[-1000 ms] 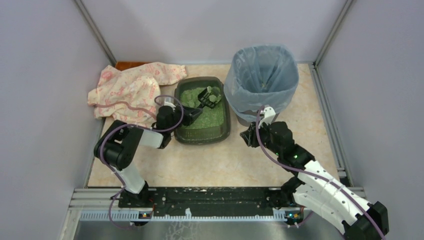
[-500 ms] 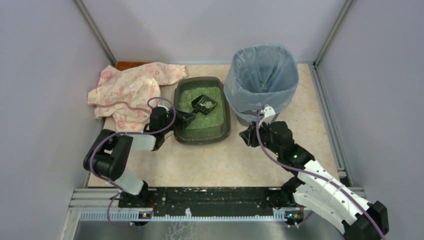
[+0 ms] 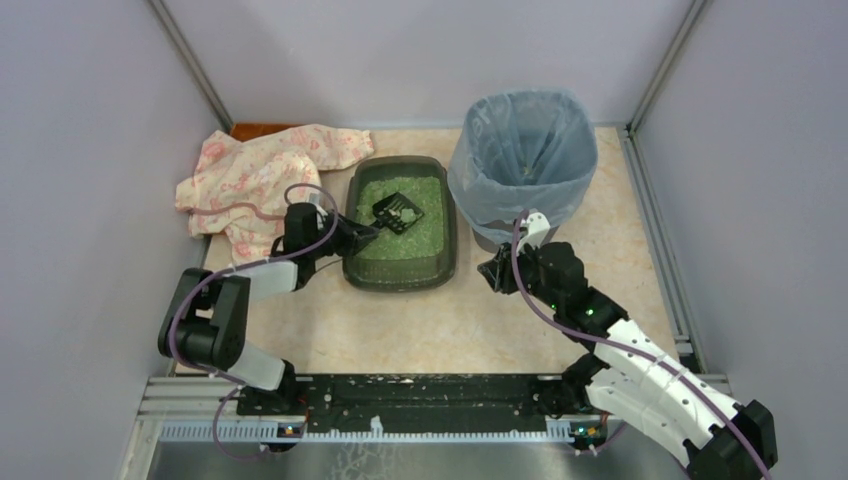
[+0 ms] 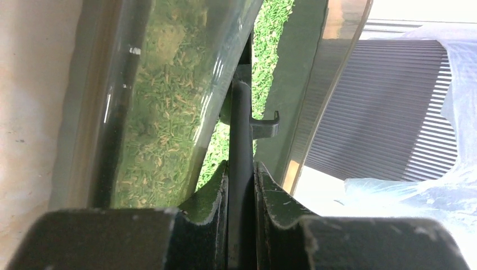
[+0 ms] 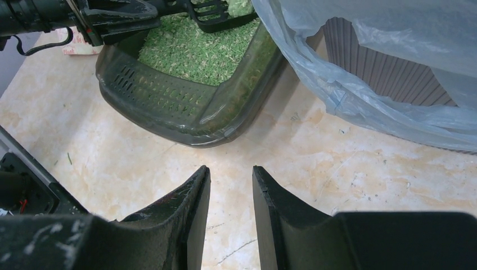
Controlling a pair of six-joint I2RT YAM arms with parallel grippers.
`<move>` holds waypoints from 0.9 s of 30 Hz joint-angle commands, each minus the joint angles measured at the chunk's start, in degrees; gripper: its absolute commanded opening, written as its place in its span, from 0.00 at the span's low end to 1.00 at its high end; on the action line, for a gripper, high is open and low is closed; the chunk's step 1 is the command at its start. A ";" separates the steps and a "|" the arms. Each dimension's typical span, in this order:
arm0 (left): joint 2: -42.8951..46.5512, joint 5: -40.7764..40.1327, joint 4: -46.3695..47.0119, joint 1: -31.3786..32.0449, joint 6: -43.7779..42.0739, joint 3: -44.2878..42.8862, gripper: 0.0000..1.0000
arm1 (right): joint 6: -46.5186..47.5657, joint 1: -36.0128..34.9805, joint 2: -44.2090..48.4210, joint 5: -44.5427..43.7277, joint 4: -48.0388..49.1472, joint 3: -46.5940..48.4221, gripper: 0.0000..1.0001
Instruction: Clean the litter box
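The litter box (image 3: 400, 281), a shallow dark tray of green litter, sits mid-table left of the bin. A small black slotted scoop (image 3: 398, 212) lies low over the litter. My left gripper (image 3: 362, 232) reaches in over the box's left rim and is shut on the scoop's handle. In the left wrist view the handle (image 4: 241, 112) runs straight out from the gripper (image 4: 242, 169), past the box's wall (image 4: 140, 84). My right gripper (image 3: 493, 272) hovers open and empty over bare table. It (image 5: 230, 171) points at the box's near corner (image 5: 169, 107).
A bin with a blue-grey bag (image 3: 522, 150) stands right of the box, close to my right arm; its bag (image 5: 394, 67) hangs near the box. A pink patterned cloth (image 3: 255, 180) lies at the back left. Walls enclose the table.
My left arm has drawn back to the left. The scoop has moved from the box's right side toward the middle, low over the litter. The right arm has not moved.
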State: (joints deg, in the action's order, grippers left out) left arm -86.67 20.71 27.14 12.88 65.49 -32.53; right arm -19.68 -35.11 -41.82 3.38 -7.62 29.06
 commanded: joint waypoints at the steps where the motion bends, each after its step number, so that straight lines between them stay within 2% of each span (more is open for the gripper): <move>1: 0.45 3.41 -8.36 -1.37 -6.82 -2.70 0.00 | -0.69 0.13 -0.09 0.66 4.31 1.22 0.34; 7: 0.53 8.10 -16.60 -3.70 -16.38 -8.68 0.00 | -0.71 0.11 -0.44 0.67 4.75 1.02 0.34; 12: -0.48 19.80 -11.71 -7.89 -16.36 -8.28 0.00 | -0.62 0.14 -1.94 1.21 5.75 0.91 0.34; 17: -1.72 25.84 -11.08 -9.36 -18.62 -9.62 0.00 | -0.78 0.13 -3.13 1.89 7.17 0.90 0.34; 21: -2.69 32.59 -0.58 -10.90 -14.19 -6.90 0.00 | -0.77 0.13 -4.23 2.20 7.13 0.92 0.34; 25: -2.10 32.73 1.69 -12.08 -12.91 -5.62 0.00 | -0.84 0.13 -4.67 2.47 7.13 0.91 0.34; 27: -0.66 31.63 -0.49 -13.40 -14.48 -5.29 0.00 | -0.80 0.13 -4.51 2.39 7.13 0.99 0.34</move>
State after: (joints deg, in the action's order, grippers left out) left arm -89.19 50.00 23.38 1.61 51.68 -38.85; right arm -19.77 -35.11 -46.52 4.91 -3.97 28.93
